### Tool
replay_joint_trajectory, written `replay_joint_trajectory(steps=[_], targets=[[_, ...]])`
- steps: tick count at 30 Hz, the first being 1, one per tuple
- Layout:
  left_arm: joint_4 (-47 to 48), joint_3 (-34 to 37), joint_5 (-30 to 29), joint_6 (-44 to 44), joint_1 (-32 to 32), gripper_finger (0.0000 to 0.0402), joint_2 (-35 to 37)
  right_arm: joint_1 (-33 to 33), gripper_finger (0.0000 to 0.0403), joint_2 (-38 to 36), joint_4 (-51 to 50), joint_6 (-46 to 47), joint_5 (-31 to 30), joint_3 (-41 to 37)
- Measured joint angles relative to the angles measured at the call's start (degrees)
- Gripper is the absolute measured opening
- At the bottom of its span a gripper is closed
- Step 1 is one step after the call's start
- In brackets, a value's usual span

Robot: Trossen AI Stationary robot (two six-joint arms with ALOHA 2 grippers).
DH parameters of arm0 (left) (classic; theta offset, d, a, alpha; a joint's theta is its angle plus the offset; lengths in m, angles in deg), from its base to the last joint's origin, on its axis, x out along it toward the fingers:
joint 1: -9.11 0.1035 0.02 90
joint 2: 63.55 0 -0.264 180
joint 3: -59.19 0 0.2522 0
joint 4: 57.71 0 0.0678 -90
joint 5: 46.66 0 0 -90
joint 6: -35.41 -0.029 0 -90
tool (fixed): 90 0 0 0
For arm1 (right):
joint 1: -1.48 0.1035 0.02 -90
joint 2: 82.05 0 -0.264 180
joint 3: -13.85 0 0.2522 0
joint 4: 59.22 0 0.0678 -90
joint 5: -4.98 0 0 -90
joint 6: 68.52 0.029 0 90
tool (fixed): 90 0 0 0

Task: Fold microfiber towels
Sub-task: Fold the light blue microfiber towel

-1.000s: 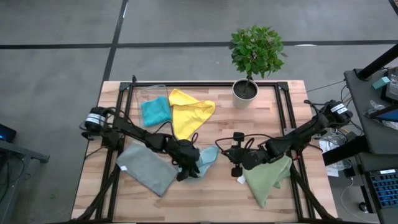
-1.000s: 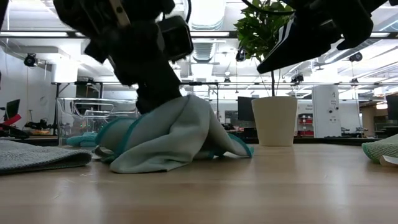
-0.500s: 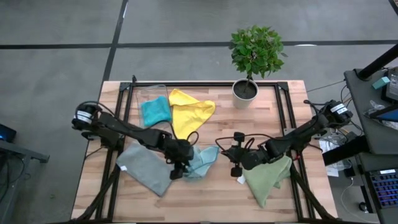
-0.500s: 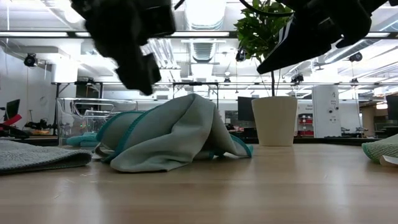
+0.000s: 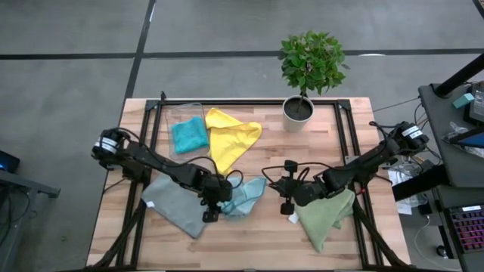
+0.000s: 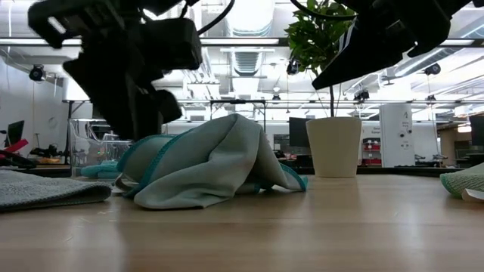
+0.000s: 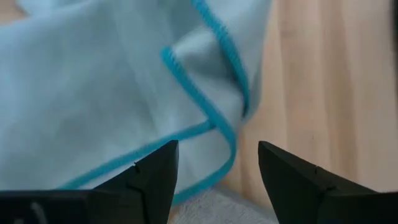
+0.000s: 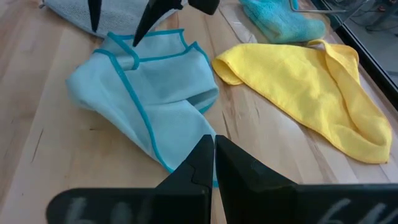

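Observation:
The light blue towel [image 5: 248, 195] lies crumpled in a hump on the table's middle [image 6: 212, 170]; its teal-trimmed edge shows in the left wrist view [image 7: 211, 124]. My left gripper [image 5: 211, 211] is open, low at the towel's left end [image 7: 217, 165], a finger on either side of the trimmed edge. My right gripper [image 5: 274, 181] is shut and empty [image 8: 211, 146], raised just right of the towel. The grey towel [image 5: 175, 204], yellow towel [image 5: 231, 136], teal towel [image 5: 189, 136] and olive green towel [image 5: 325, 215] lie flat or loosely bunched on the table. My left gripper stands open over the light blue towel's trimmed left edge [image 7: 186, 134], coming from above. Whether its fingers [image 7: 149, 177] touch the cloth, I cannot tell.
A potted plant [image 5: 299, 109] stands at the far middle right. A clear plastic bin [image 5: 181, 113] sits at the far left with the teal towel in it. The olive towel lies under my right arm. Bare wood lies along the near edge [image 5: 249, 242].
My left gripper has let go of the top of the light blue towel, risen, moved toward the table's left and near edges, and come down again at the towel's left end. The towel's hump stays where it was. My right arm has kept still.

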Motion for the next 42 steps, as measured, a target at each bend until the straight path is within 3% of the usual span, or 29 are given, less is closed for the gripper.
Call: replay_joint_trajectory(steps=[5, 11, 19, 24, 33, 42], targets=[[-2.69, 0.00, -2.73, -1.38, -0.23, 0.0162, -1.88, 0.00, 0.0009, 0.00, -0.08, 0.02, -0.02, 0.00], [-2.20, -0.40, -2.74, -5.66, -0.58, 0.0017, -1.85, 0.00, 0.0009, 0.02, -0.14, -0.01, -0.03, 0.00], [0.94, -6.92, -8.62, -12.96, -0.47, 0.0001, 7.64, -0.02, 0.0019, 0.04, 1.94, -0.02, 0.04, 1.24], [1.30, -10.27, -10.18, -13.63, -0.47, 0.0000, 12.53, -0.04, 0.0075, 0.02, 1.94, -0.07, 1.51, 5.03], [6.22, -15.93, -10.24, -18.33, -0.87, 0.0000, 13.06, -0.04, 0.0198, 0.04, 1.94, -6.33, 1.56, 11.38], [8.73, -22.13, -13.52, -27.59, -0.80, 0.0000, 14.31, -1.29, 0.0242, 0.33, 2.48, -10.79, 1.55, 12.05]])
